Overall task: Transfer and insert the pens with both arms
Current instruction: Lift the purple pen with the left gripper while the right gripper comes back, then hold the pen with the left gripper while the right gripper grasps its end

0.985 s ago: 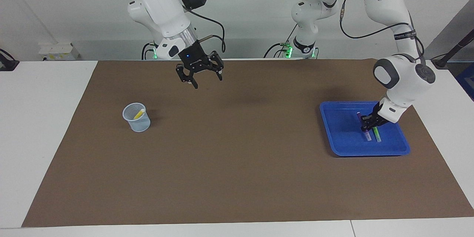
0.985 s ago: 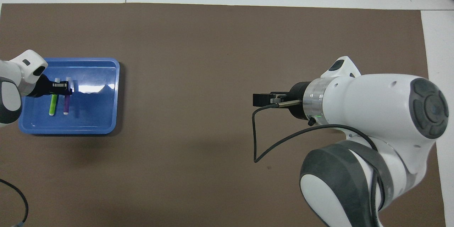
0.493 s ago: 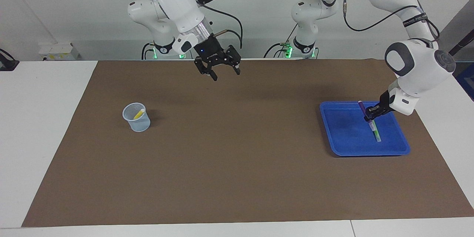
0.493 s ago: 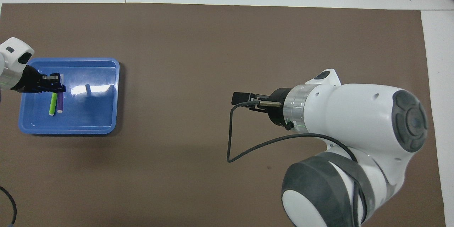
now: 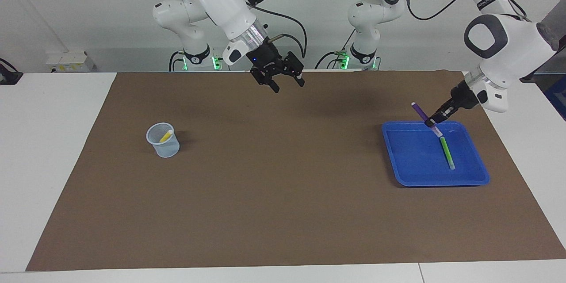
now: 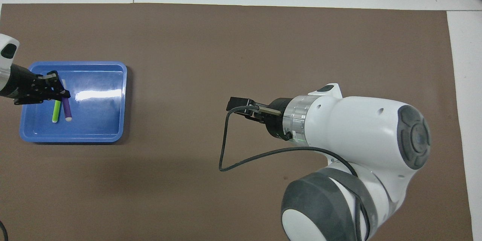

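Note:
My left gripper (image 5: 432, 122) is shut on the purple pen (image 5: 420, 111) and holds it tilted in the air over the blue tray (image 5: 398, 172). From overhead, the left gripper (image 6: 60, 92) grips the purple pen (image 6: 67, 108) above the green pen (image 6: 56, 111). That green pen (image 5: 447, 153) lies flat in the tray. A yellow pen (image 5: 166, 135) leans inside the pale cup (image 5: 164, 146) toward the right arm's end. My right gripper (image 5: 286, 83) hangs open and empty high over the middle of the mat.
A brown mat (image 5: 283, 194) covers most of the white table. My two white arms with green lights (image 5: 190, 31) (image 5: 367, 22) stand at the robots' edge. Seen from overhead, the right arm (image 6: 350, 147) and its looping black cable (image 6: 226, 139) hide the cup.
The left gripper has lifted the purple pen out of the tray, leaving the green pen lying there. The right gripper, still open, has swung toward the middle of the table.

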Controlling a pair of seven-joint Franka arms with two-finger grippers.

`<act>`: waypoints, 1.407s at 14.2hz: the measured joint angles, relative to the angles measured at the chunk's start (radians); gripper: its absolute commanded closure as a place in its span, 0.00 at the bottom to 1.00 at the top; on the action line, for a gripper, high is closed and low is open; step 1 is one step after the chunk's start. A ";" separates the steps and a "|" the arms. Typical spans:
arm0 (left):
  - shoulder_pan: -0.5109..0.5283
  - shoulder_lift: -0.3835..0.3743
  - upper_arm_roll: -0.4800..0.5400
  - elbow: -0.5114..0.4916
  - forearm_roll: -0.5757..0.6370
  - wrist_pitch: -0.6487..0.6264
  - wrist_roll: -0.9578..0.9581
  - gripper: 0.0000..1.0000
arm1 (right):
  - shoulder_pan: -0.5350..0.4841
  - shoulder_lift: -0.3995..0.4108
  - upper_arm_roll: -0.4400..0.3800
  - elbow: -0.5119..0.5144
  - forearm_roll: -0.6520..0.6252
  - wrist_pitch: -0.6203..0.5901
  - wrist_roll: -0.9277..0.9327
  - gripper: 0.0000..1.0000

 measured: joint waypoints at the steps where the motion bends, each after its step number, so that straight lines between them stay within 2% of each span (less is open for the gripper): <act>1: -0.007 -0.016 0.000 0.000 -0.024 -0.002 -0.083 1.00 | 0.011 0.001 0.000 0.000 0.017 0.019 0.017 0.00; 3: -0.025 -0.047 -0.001 -0.001 -0.063 -0.005 -0.244 1.00 | 0.031 0.010 0.000 0.000 0.026 0.063 0.058 0.00; 7: -0.045 -0.111 -0.001 -0.021 -0.166 -0.023 -0.506 1.00 | 0.064 0.041 0.000 0.000 0.143 0.162 0.093 0.00; 13: -0.133 -0.195 -0.002 -0.091 -0.208 -0.034 -0.870 1.00 | 0.107 0.042 0.000 0.002 0.152 0.197 0.149 0.00; 16: -0.141 -0.242 -0.001 -0.125 -0.241 -0.034 -1.002 1.00 | 0.122 0.044 0.001 0.015 0.153 0.233 0.187 0.00; 20: -0.195 -0.302 -0.002 -0.158 -0.248 -0.034 -1.084 1.00 | 0.172 0.061 0.005 0.086 0.153 0.262 0.262 0.00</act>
